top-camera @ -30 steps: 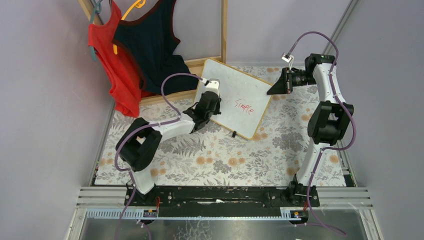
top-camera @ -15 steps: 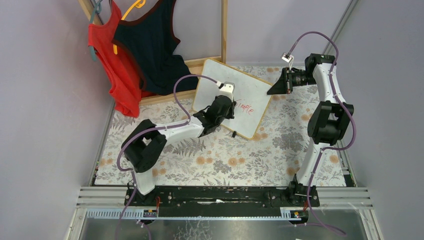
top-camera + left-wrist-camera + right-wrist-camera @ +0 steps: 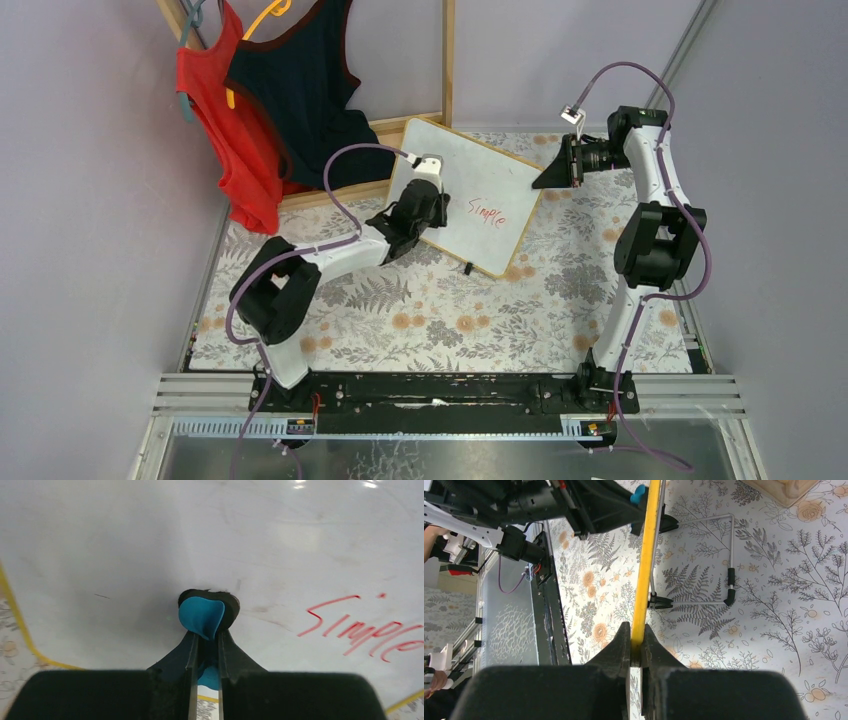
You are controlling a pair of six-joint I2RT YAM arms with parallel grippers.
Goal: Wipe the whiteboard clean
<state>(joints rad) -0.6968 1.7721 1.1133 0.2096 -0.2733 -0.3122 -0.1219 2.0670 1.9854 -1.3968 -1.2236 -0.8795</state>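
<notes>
The whiteboard with a light wooden frame stands tilted at the back middle of the table, with the red word "Simple" on it. My left gripper is shut on a blue eraser with a dark pad, pressed on the board's white face just left of the writing. My right gripper is shut on the board's right edge, seen as a yellow strip between its jaws. The board's wire stand with black feet rests on the cloth.
A wooden clothes rack at the back left carries a red top and a dark top that hangs down behind the board. A floral cloth covers the table. Grey walls close in on both sides.
My left gripper swept right with the eraser onto the start of the writing, then came back left. The red word looks unchanged. The right arm has not moved.
</notes>
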